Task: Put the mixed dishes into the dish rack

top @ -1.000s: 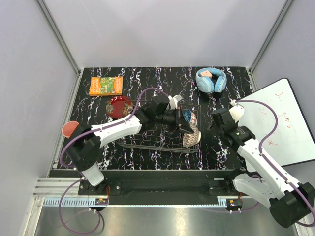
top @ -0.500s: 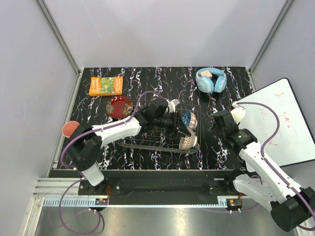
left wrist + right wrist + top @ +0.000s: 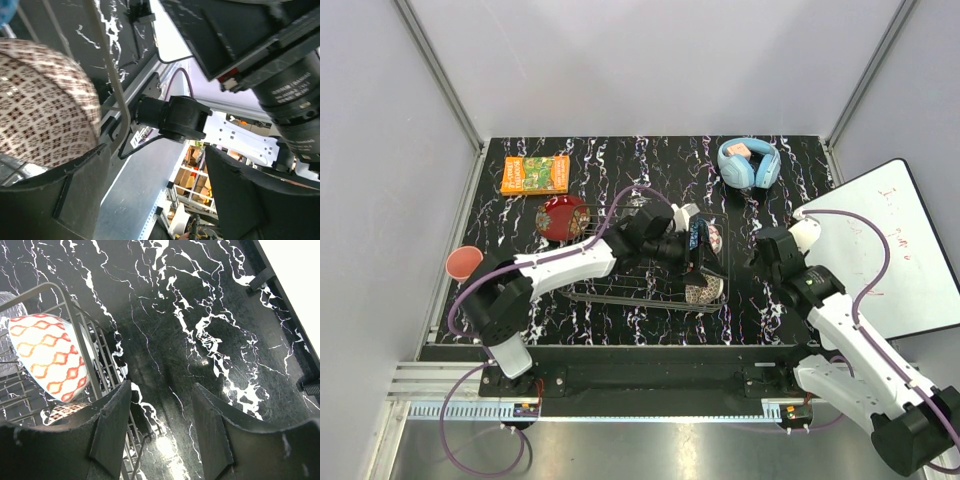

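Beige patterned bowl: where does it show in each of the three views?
Top external: the beige patterned bowl lies just right of centre, in the near right corner of the dish rack.
Left wrist: the bowl fills the left edge, behind a rack wire.
Right wrist: only a sliver of the bowl shows, at bottom left.
Shared landmark: the rack's wire side beside the bowl.

I see black white-veined tabletop [image 3: 650,165], pale grey walls [image 3: 650,60] on three sides, aluminium posts [image 3: 440,75] at far corners, whiteboard [image 3: 910,260] at right, metal rail [image 3: 650,410] along near edge.
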`<state>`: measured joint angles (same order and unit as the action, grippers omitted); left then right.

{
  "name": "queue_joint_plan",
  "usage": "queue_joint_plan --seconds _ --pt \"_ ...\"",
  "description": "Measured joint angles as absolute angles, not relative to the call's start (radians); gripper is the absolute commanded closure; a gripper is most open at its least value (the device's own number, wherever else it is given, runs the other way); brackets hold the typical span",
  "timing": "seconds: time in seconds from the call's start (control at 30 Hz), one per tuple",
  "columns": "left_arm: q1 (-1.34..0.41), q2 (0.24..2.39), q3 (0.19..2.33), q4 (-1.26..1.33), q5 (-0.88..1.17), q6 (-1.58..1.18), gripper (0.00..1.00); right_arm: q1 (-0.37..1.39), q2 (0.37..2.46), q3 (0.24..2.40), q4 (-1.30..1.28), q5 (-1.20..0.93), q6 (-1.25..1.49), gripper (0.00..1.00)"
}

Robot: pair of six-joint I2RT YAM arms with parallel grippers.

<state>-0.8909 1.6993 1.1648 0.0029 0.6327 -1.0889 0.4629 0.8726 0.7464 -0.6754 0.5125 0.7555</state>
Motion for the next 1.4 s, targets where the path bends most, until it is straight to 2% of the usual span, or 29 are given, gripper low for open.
queue_joint_plan --seconds 0.17,0.2,0.23,0.43,0.63,0.73,0.83,0.93,1.03,1.2,1.4 --pt "-0.912 1.700 1.193 0.000 0.658 -1.071 0.12 0.463 0.858 0.736 -0.677 0.512 0.754 0.41" --pt "-0.915 1.700 1.206 -0.004 0.668 -1.064 0.04 0.463 0.857 0.736 -0.676 0.513 0.752 0.41" --pt "-0.916 1.700 1.221 -0.009 0.680 -1.051 0.01 0.463 0.856 0.736 -0.676 0.512 0.750 0.41" --pt "-0.888 1.699 1.344 -0.112 0.782 -0.899 0.01 0.463 0.876 0.763 -0.680 0.513 0.728 0.41" --pt "-0.684 1.730 1.674 -0.518 0.852 -0.552 0.01 0.463 0.915 0.864 -0.677 0.513 0.698 0.41" --pt "-0.543 1.790 1.936 -0.773 0.779 -0.323 0.01 0.463 0.936 0.915 -0.674 0.513 0.676 0.40" --pt "-0.428 1.808 2.054 -0.921 0.656 -0.161 0.01 0.463 0.978 0.972 -0.666 0.512 0.650 0.40" --pt "-0.342 1.763 1.983 -0.994 0.520 -0.050 0.01 0.463 1.044 1.036 -0.645 0.507 0.623 0.39" --pt "-0.271 1.690 1.779 -1.003 0.413 0.019 0.01 0.463 1.144 1.120 -0.614 0.485 0.599 0.38" --pt "-0.224 1.636 1.531 -0.962 0.336 0.049 0.01 0.437 1.338 1.267 -0.561 0.389 0.591 0.38" --pt "-0.215 1.551 1.339 -0.850 0.309 0.054 0.01 0.420 1.444 1.306 -0.532 0.293 0.598 0.38"
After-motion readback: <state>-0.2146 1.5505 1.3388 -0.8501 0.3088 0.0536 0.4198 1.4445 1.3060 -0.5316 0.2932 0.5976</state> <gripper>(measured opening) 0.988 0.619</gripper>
